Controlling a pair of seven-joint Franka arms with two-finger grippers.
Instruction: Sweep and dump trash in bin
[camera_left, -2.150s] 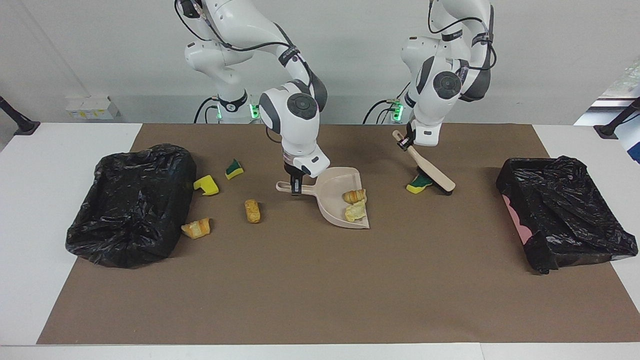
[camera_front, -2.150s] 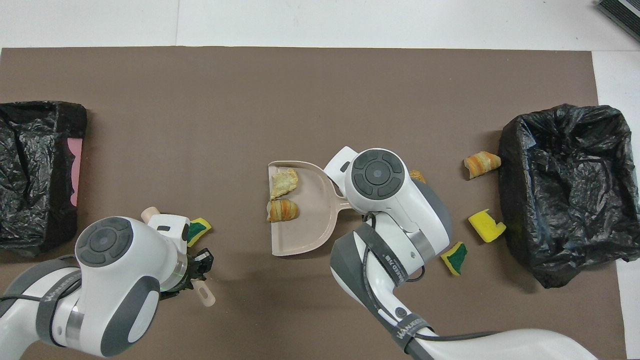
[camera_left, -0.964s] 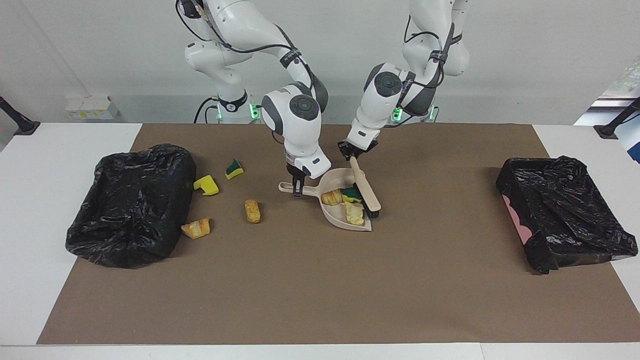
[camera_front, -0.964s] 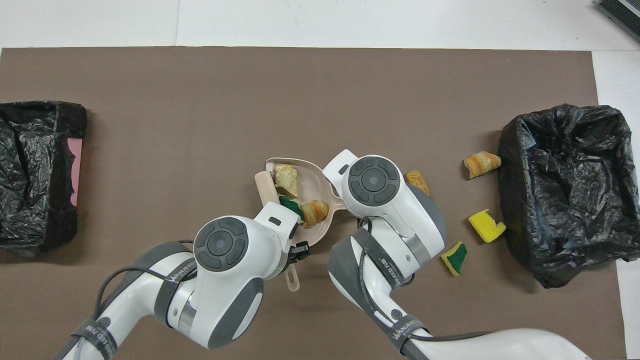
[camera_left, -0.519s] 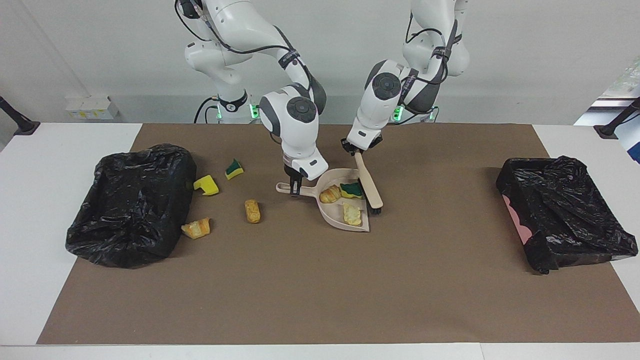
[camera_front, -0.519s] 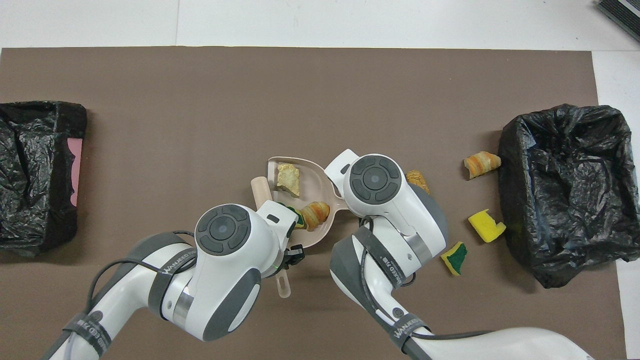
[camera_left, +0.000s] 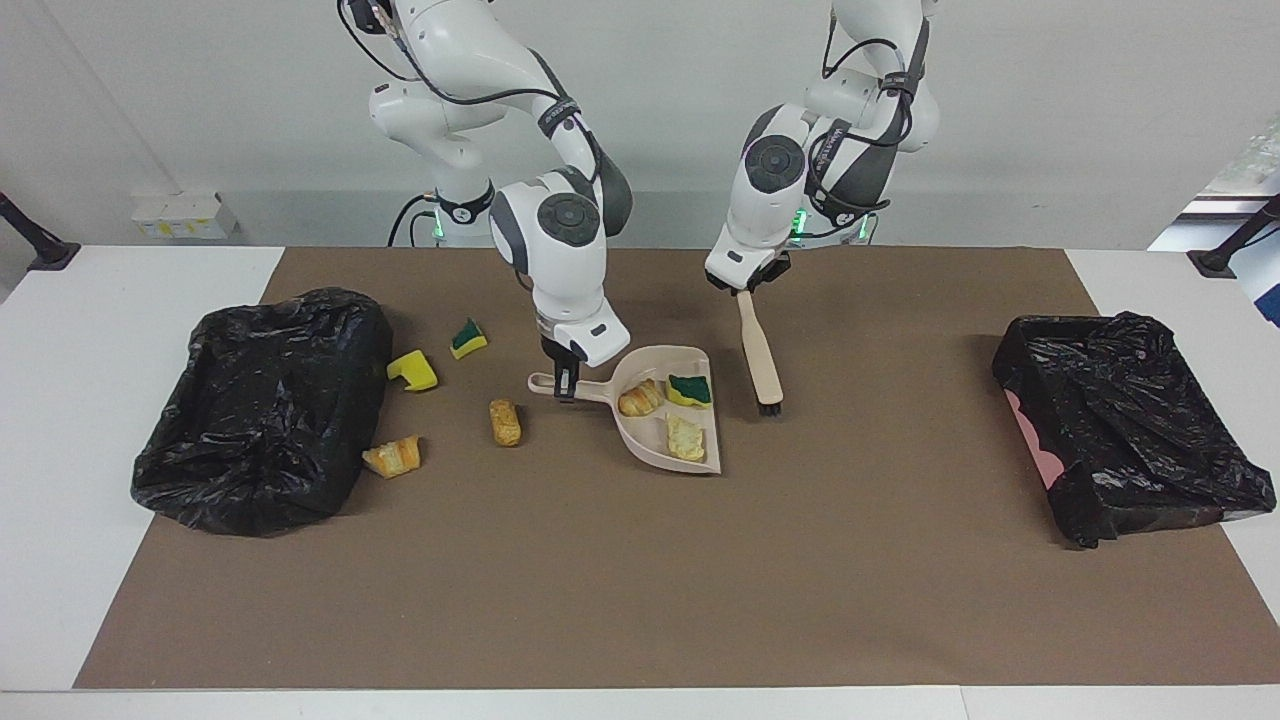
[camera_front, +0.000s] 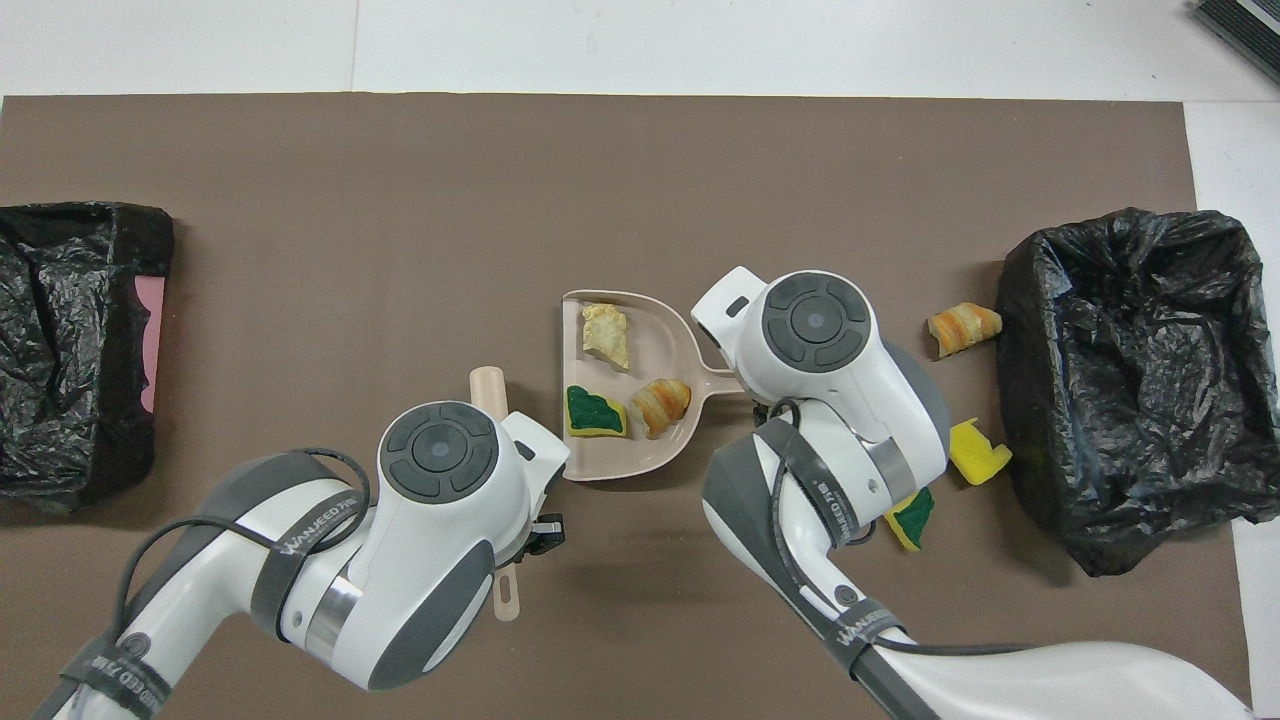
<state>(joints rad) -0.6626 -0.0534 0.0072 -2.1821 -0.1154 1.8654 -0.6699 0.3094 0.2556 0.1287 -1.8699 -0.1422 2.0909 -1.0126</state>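
The right end effector (camera_left: 563, 385) is clamped on the dustpan's handle, while the left end effector (camera_left: 745, 290) is closed on the handle of the brush (camera_left: 760, 355), which hangs slanted beside the pan's open edge, toward the left arm's end of the surface. Note what has changed over the last two seconds: the green-topped sponge piece (camera_left: 689, 389) that lay on the brown mat beside the brush has been swept into the dustpan (camera_left: 700, 458), the brush has since drawn back out of the pan, and the pan itself has shifted slightly toward the right arm's end. You may take this to mean that one sweep is complete and three of the seven scraps are collected. In the pan you see the sponge piece nearest the open edge, a striped bread roll (camera_left: 638, 399) beside it and a pale flat bread chunk (camera_left: 685, 437), all lying loose and apart from the rim. Four scraps remain on the mat between the pan and the black bin (camera_left: 262, 405) at the right arm's end: a yellow sponge piece (camera_left: 414, 370), a green-and-yellow wedge (camera_left: 467, 338), a small tan roll (camera_left: 505, 421) and a torn bread chunk (camera_left: 393, 456) just beside the bin. A second black bin (camera_left: 1130, 425) sits at the left arm's end.
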